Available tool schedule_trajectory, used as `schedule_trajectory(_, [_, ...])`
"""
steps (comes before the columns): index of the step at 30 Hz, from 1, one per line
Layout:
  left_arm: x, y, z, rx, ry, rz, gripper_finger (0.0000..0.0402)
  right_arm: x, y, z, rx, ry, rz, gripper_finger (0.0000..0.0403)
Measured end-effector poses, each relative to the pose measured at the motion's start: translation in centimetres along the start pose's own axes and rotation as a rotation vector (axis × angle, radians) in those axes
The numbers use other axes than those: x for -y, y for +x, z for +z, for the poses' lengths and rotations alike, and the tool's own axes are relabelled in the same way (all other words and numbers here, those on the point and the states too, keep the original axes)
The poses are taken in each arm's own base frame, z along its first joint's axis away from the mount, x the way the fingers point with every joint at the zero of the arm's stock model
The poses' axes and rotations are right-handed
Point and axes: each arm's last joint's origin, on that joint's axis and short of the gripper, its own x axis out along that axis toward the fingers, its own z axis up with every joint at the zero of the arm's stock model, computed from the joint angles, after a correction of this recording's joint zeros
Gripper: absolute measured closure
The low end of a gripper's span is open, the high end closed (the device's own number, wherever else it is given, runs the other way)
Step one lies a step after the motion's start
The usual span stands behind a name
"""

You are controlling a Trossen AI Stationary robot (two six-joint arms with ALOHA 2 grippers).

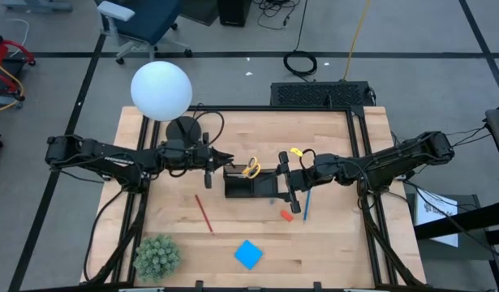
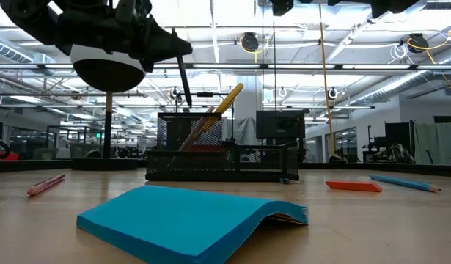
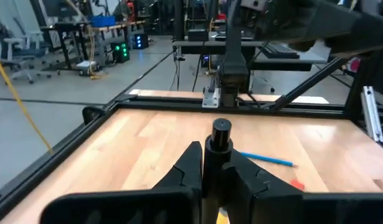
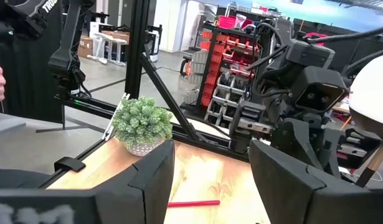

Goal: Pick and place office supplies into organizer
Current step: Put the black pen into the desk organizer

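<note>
the left gripper (image 1: 219, 159) is clamped on a black pen (image 3: 220, 133), just beside the organizer (image 1: 249, 183); the right gripper (image 1: 283, 185) stands half open and empty at the organizer's other end, the blue pencil (image 1: 306, 203) just under it

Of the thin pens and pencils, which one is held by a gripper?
The black pen, clamped upright in the left gripper; the red pencil and blue pencil lie flat on the table.

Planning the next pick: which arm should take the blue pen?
Right, probably. The blue pen lies on the table just below the right gripper, whose jaws stand open and empty. The left gripper is across the organizer, shut on a black pen.
</note>
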Motion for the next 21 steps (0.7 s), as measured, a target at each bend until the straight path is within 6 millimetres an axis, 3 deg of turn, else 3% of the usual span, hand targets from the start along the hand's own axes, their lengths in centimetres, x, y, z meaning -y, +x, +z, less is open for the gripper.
schedule_trajectory(8, [-0.2, 0.7, -2.2, -0.063, 0.000, 0.026, 0.0394, 0.0, 0.0, 0.1, 0.008, -0.008, -0.002, 0.0208])
schedule_trajectory(15, [-0.5, 2.3, -3.9, -0.066, -0.004, 0.038, 0.0365, 0.1, 0.0, 0.1, 0.003, -0.011, -0.023, 0.0209])
schedule_trajectory(21, [-1.3, 3.1, -5.3, -0.100, -0.009, 0.056, 0.0376, 0.1, 0.0, 0.1, 0.003, -0.011, -0.024, 0.0208])
